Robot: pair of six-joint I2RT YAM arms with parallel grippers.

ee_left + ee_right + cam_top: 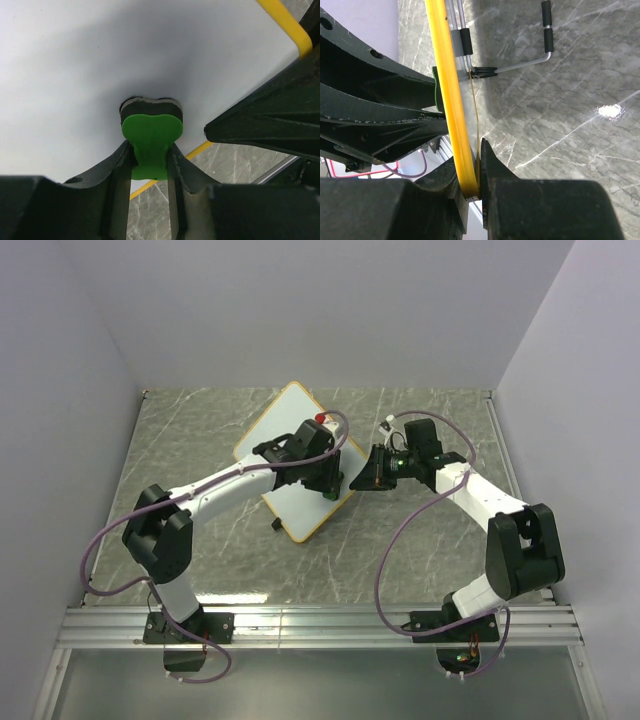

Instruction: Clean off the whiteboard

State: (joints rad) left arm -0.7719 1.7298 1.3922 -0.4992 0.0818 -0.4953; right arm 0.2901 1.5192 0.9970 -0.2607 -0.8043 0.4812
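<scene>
The whiteboard (pixel 290 420), white with a thin orange-yellow frame, lies tilted on the marble table. Its surface (pixel 100 55) shows no marks where visible. My left gripper (pixel 328 480) is shut on the green eraser (pixel 150 140), whose dark felt pad presses on the board near its right edge. My right gripper (pixel 362 472) is shut on the board's yellow frame (pixel 452 105) at the right corner, seen edge-on in the right wrist view. A wire stand with black sleeves is behind the board.
A small red-and-white object (pixel 321 419) shows behind the left wrist. A black piece (pixel 276 526) sticks out at the board's near edge. White walls enclose the table on three sides. A metal rail (pixel 320 620) runs along the near edge.
</scene>
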